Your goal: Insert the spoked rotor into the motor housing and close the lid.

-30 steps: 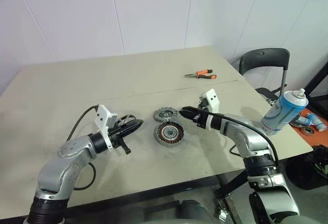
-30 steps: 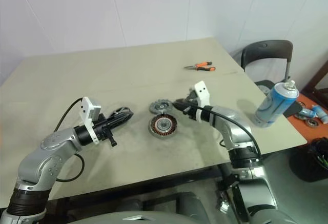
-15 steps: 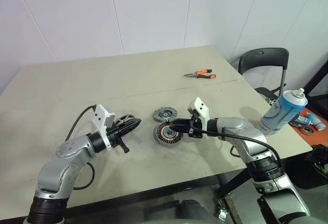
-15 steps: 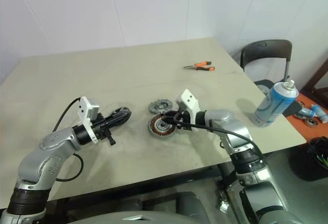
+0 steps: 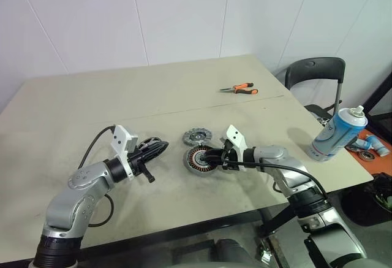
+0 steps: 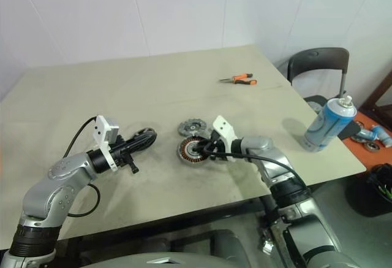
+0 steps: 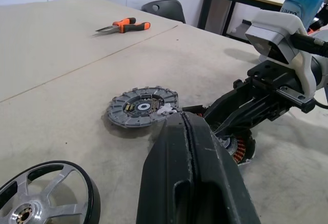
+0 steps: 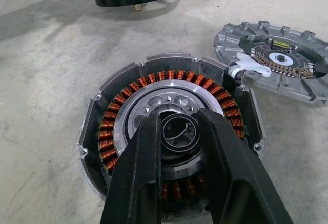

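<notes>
Up close, right wrist view shows right fingers (image 8: pixel 177 147) slightly parted over motor housing (image 8: pixel 171 131) centre, left fingers (image 7: pixel 192 183) closed

The motor housing (image 8: pixel 171 147) lay flat and open on the table, copper windings ringing its dark centre. The ribbed grey lid (image 8: pixel 277 57) lay just beside it, inner face up. The black spoked rotor (image 7: pixel 43 196) lay flat, well apart.

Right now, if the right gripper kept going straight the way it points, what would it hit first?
Most likely the motor housing: the right gripper angles down over its dark centre, fingers straddling the hub ring, though the remaining gap is hard to judge.
</notes>
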